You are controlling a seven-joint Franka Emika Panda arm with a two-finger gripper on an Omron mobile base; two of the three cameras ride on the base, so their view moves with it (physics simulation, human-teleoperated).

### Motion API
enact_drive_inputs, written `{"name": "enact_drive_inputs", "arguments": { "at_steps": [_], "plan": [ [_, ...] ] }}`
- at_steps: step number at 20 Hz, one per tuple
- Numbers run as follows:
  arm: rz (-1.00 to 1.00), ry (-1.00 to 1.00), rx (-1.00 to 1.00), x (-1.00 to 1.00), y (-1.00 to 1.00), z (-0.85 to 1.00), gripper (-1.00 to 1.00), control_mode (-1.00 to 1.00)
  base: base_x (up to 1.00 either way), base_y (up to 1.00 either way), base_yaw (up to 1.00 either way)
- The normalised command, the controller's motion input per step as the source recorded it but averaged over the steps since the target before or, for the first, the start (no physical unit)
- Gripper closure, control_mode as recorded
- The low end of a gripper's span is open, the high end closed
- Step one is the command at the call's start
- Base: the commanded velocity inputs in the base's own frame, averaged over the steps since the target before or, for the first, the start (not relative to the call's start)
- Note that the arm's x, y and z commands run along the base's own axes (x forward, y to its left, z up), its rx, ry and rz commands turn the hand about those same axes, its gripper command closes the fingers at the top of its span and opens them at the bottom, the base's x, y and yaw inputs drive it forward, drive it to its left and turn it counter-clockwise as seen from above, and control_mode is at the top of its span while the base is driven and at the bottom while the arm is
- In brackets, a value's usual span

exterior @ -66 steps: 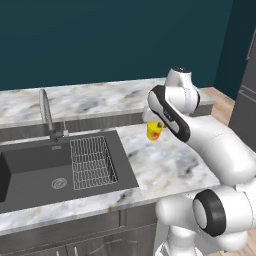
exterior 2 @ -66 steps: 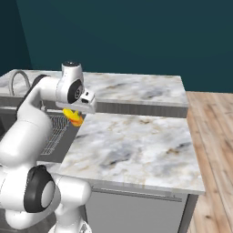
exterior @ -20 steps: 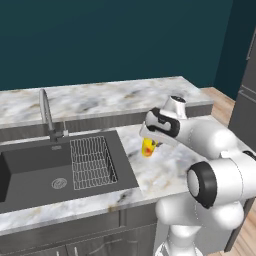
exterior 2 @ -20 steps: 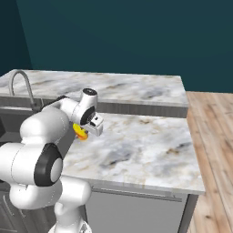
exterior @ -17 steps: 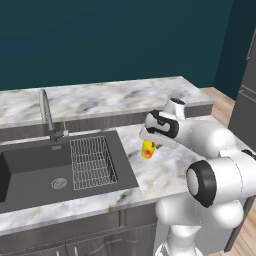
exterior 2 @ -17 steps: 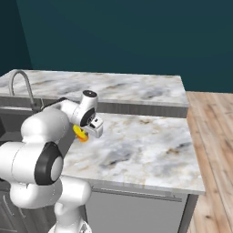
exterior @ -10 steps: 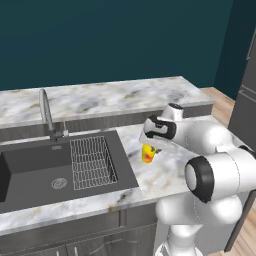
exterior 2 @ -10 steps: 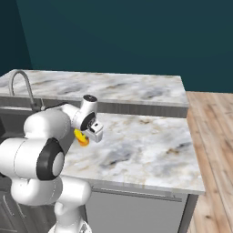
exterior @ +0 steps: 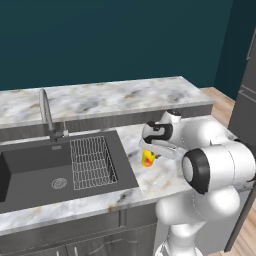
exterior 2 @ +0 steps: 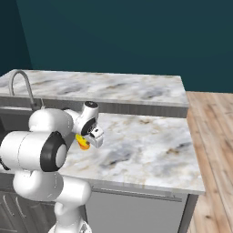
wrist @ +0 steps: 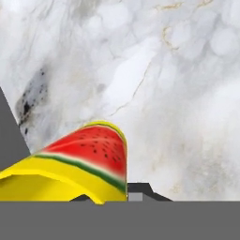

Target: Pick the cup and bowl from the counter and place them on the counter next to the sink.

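My gripper [exterior: 149, 155] is shut on the small yellow cup [exterior: 147, 159], which has a red watermelon picture on its side. It holds the cup tilted, very low over the marble counter [exterior: 152, 181], just right of the dark sink [exterior: 30, 170]. From the right base view the cup [exterior 2: 83, 143] peeks out under the hand, with the gripper [exterior 2: 87, 139] around it. In the hand view the cup [wrist: 79, 164] lies close along the fingers, above veined marble [wrist: 178, 93]. Whether the cup touches the counter I cannot tell. The red bowl is out of view.
A wire rack [exterior: 90, 162] lies in the sink's right part, and a curved faucet [exterior: 46, 107] stands behind the basin. A raised marble ledge [exterior: 115, 97] runs along the back. The counter [exterior 2: 145, 145] stretches wide to the right, ending at a wooden floor [exterior 2: 214, 136].
The hand has come down with the cup, from well above the counter to just over it beside the sink. The arm has folded lower.
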Motion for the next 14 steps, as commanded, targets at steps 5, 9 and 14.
{"name": "enact_drive_inputs", "arguments": {
  "at_steps": [5, 9, 14],
  "plan": [
    [-0.05, 0.03, 0.0, 0.0, 0.0, -0.26, 1.0, -1.0, 0.0, 0.0, 0.0],
    [-0.02, 0.02, 0.0, 0.0, 0.0, -0.06, 1.0, -1.0, 0.0, 0.0, 0.0],
    [0.0, 0.0, 0.02, 0.0, 0.0, 0.0, -1.0, -1.0, 0.0, 0.0, 0.0]
  ]
}}
